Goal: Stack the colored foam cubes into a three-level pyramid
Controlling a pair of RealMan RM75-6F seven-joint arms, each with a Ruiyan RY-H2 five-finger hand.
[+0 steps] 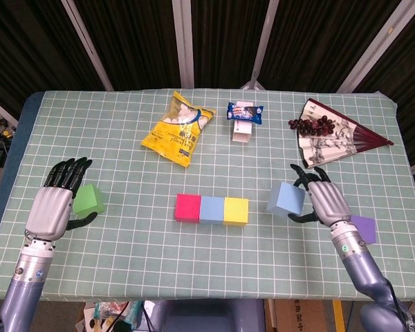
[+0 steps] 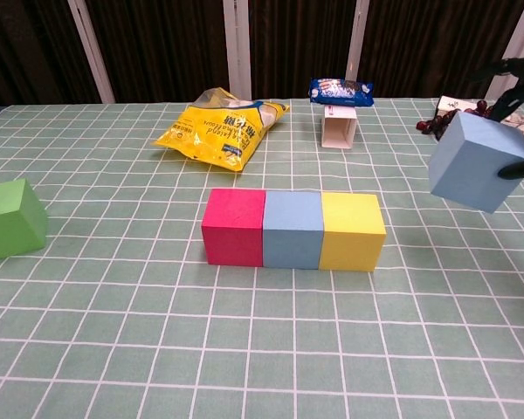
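Note:
A red cube (image 1: 187, 207), a light blue cube (image 1: 211, 209) and a yellow cube (image 1: 236, 211) sit touching in a row at mid-table; the chest view shows the same red cube (image 2: 233, 226), blue cube (image 2: 293, 230) and yellow cube (image 2: 352, 230). My right hand (image 1: 324, 200) grips a second light blue cube (image 1: 286, 199), lifted off the table right of the row, tilted (image 2: 473, 161). A green cube (image 1: 88, 199) lies at the left (image 2: 11, 218), beside my left hand (image 1: 54, 205), which is open. A purple cube (image 1: 363, 229) rests behind my right wrist.
A yellow snack bag (image 1: 180, 130), a small white box with a blue packet (image 1: 243, 120), and a paper fan with dark grapes (image 1: 328, 131) lie along the far half of the table. The table's front edge (image 1: 194, 296) is near my arms.

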